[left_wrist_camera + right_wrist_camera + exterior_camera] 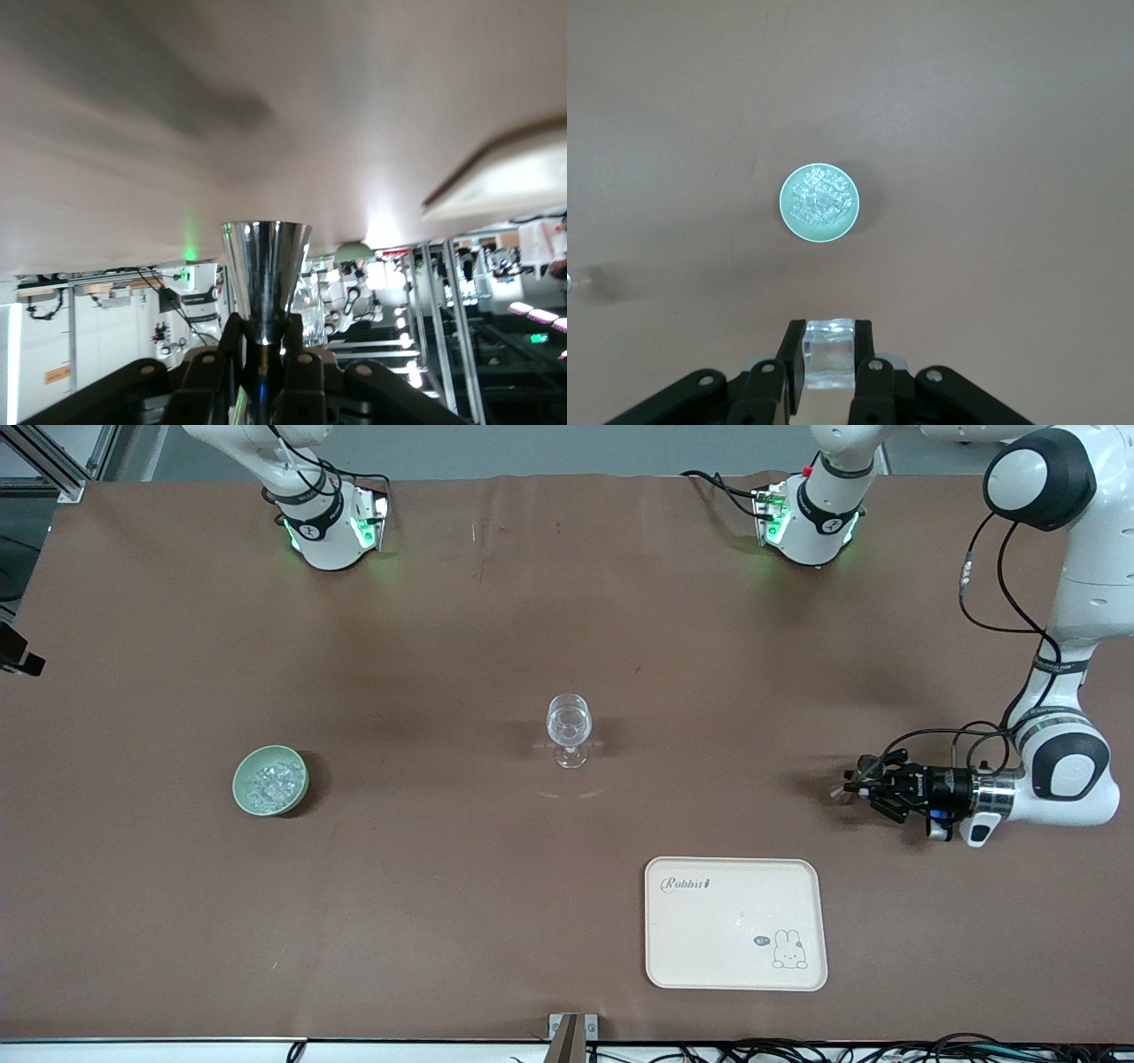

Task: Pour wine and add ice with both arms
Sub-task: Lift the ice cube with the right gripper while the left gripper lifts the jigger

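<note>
Left pincer [852, 786], seemingly gripping something, hovers near the tray [673, 957].

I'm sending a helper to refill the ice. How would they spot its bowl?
Start at the stemmed glass in the middle of the brown table and look toward the right arm's end. The bowl sits alone there: small, round, pale green, heaped with clear ice.

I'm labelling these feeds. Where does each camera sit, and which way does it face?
Front: high across the table, facing both arm bases; left gripper holds a metal cup.
Left wrist: on that arm, looking level along the table past the cup.
Right wrist: looking down on the bowl; right gripper holds an ice cube.
Shared: front and right wrist both show the bowl.
</note>
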You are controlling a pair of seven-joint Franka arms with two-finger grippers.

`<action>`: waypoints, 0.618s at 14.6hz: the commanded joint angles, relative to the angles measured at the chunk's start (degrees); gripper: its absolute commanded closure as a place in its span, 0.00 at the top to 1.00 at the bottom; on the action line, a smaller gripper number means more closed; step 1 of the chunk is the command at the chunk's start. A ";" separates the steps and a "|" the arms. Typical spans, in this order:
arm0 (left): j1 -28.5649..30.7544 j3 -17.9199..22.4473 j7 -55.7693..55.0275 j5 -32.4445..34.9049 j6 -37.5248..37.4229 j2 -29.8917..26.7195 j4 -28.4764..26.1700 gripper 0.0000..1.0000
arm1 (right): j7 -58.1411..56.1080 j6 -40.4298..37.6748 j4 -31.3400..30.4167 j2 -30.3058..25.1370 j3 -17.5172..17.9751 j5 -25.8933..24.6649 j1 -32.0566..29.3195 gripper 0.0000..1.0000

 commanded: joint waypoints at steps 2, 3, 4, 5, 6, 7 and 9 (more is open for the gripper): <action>-5.23 -0.62 -1.23 -1.23 1.07 -2.39 -0.17 0.01 | -0.75 -0.64 0.62 0.03 0.62 -0.84 -0.57 0.00; -6.56 -0.62 -2.62 -2.37 1.68 -2.66 -0.43 0.01 | -0.75 -0.64 0.62 0.03 0.71 -0.84 -0.83 0.00; -7.61 -0.62 -5.33 -4.73 1.78 -3.10 -0.61 0.01 | -0.75 -0.64 0.62 0.03 1.32 -0.75 -1.71 0.00; -8.49 -0.71 -7.88 -6.49 1.78 -3.45 -0.61 0.01 | -0.75 -0.55 0.62 0.03 3.15 -0.75 -2.76 0.00; -9.81 -1.23 -9.82 -7.12 2.04 -4.50 -0.61 0.01 | -0.75 -0.46 0.71 0.03 4.65 -0.84 -4.25 0.00; -10.78 -1.49 -11.50 -7.47 2.48 -5.20 -0.61 0.01 | -0.75 -0.55 0.71 0.03 4.75 -0.93 -3.83 0.00; -13.06 -2.63 -16.23 -9.49 4.49 -6.44 -0.70 0.01 | -0.66 -0.55 0.71 0.03 4.66 -1.02 -3.47 0.00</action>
